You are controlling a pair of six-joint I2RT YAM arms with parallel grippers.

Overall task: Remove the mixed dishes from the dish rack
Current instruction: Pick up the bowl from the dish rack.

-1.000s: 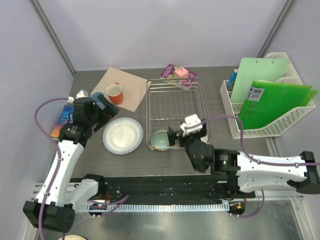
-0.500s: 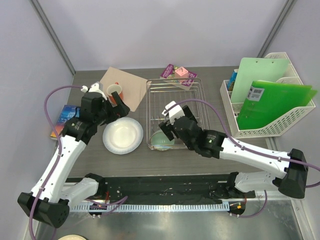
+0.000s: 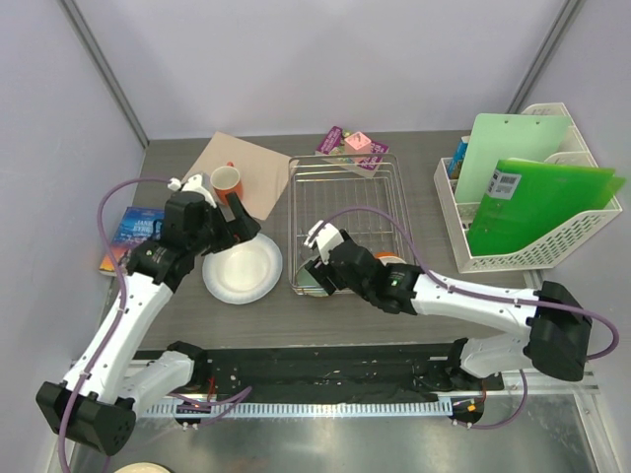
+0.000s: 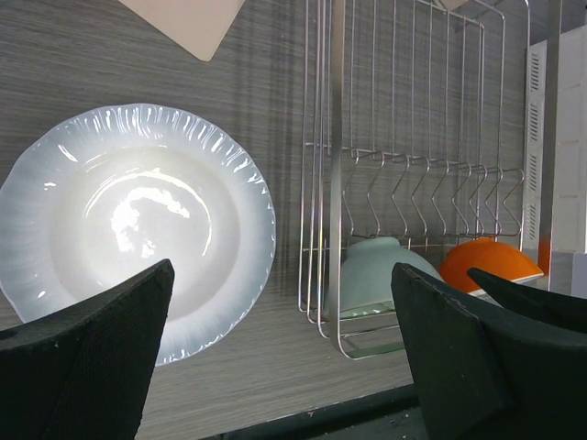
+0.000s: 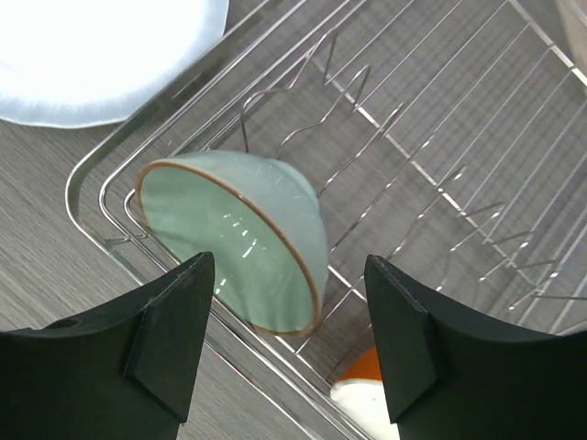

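Note:
The silver wire dish rack point(image 3: 347, 197) stands mid-table. A pale green bowl point(image 3: 314, 281) lies tilted on its side in the rack's front-left corner, and shows in the right wrist view point(image 5: 238, 234) and the left wrist view point(image 4: 381, 275). A cream bowl with orange outside point(image 5: 367, 390) sits to its right, mostly under my right arm. The white plate point(image 3: 242, 268) lies left of the rack. The orange-red mug point(image 3: 227, 182) stands on a tan mat. My right gripper point(image 5: 289, 266) is open, just above the green bowl. My left gripper point(image 4: 282, 275) is open and empty by the plate's far edge. The light-blue cup is out of view.
A white plastic file basket point(image 3: 513, 251) with green folders stands at the right. The tan mat point(image 3: 258, 172) lies at the back left. A book point(image 3: 126, 235) lies at the far left, and a purple and pink packet point(image 3: 350, 146) lies behind the rack.
My right gripper has swung left and further over the rack's front-left corner, closer to the green bowl. My left gripper has shifted right, toward the plate and rack.

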